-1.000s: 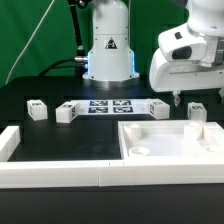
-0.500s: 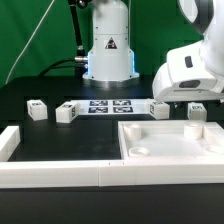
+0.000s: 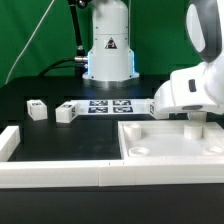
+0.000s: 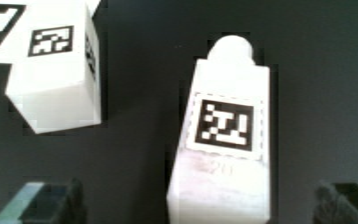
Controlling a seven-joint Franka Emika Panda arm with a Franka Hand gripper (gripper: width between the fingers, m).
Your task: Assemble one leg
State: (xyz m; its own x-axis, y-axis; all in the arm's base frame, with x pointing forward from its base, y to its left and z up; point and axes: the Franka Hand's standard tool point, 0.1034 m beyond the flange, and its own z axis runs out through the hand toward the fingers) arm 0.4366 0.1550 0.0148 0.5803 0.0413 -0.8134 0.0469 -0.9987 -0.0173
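**Q:** On the black surface, which step is being worked, with the big white tray up front and the arm hanging low past its far rim at the exterior view's right?

**A:** Pre-grasp, it's judged. One leg is laid flat, tag up, framed between the spread fingers of the gripper, with nothing clamped yet. A second leg is parked just beside it. A touch more descent and a centred squeeze are probably called for next, with the neighbour left untouched.
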